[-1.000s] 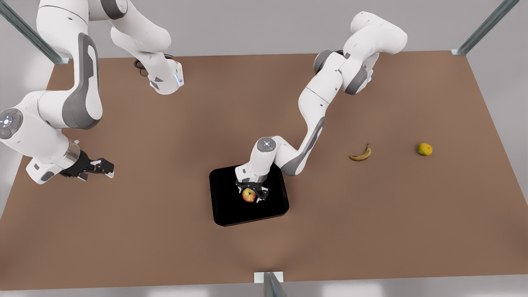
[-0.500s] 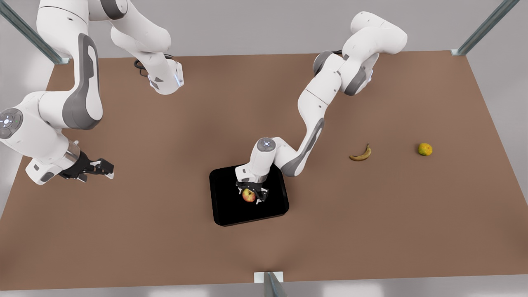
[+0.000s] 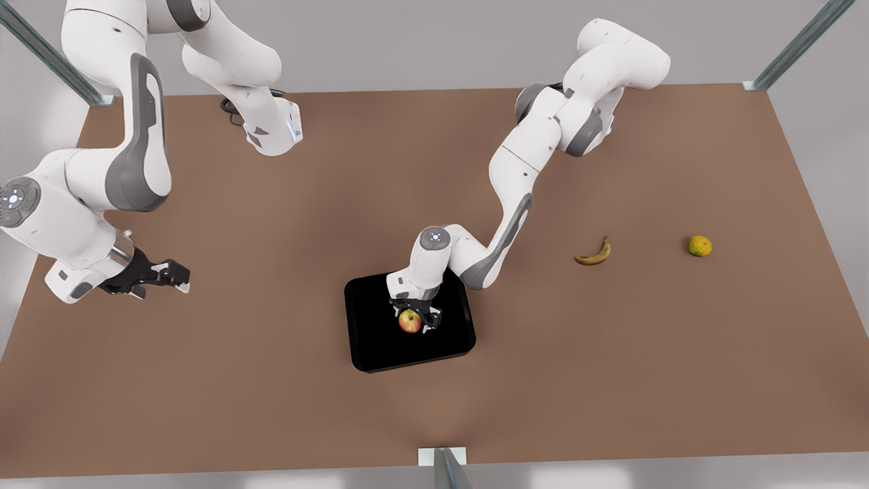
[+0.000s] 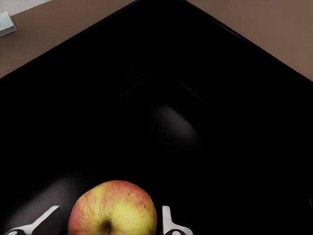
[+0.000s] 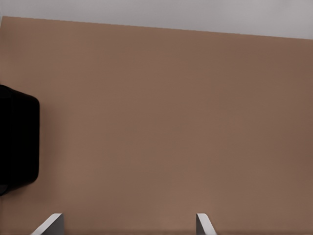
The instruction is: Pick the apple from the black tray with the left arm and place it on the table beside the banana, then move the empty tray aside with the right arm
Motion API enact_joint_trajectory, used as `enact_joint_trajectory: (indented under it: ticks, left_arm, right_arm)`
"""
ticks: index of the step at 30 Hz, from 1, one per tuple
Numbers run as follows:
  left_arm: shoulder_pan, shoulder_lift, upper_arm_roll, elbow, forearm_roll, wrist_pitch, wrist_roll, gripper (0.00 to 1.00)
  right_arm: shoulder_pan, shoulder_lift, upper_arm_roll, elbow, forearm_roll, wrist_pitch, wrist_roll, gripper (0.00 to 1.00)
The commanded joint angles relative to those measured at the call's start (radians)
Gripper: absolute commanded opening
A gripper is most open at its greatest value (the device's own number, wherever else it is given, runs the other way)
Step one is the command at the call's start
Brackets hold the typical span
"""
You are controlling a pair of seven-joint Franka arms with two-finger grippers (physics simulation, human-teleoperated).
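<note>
Your left gripper is down over the black tray, fingers either side of the apple. Wrist view: one finger just beside the apple's skin, the other w/ a thin gap, so jaws spread approx. apple-width; can't tell if they're pressing yet. Apple sits on the tray floor, nr the middle.

Your right gripper waits at the front view's left, above the table, well apart from the tray. Fingers wide apart, nothing betw. them.

Banana lies on the table toward the front view's right, well apart from the tray.
</note>
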Motion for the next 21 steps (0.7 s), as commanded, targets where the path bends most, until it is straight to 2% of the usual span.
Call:
enact_joint_trajectory:
  ticks: [1,6,21]
  left_arm:
    - [-0.001,-0.001,0.000,0.001,0.003,-0.012,0.003,0.94]
    - [-0.001,0.000,0.002,0.001,0.005,-0.012,0.004,0.78]
    - [0.001,-0.107,-0.023,-0.027,-0.004,-0.141,0.024,0.78]
  right_arm:
    - [0.002,-0.001,0.001,0.001,0.001,-0.005,-0.001,1.00]
    - [0.002,-0.004,0.009,0.003,0.001,-0.006,-0.001,1.00]
    - [0.002,-0.007,0.014,0.001,0.001,-0.006,0.003,1.00]
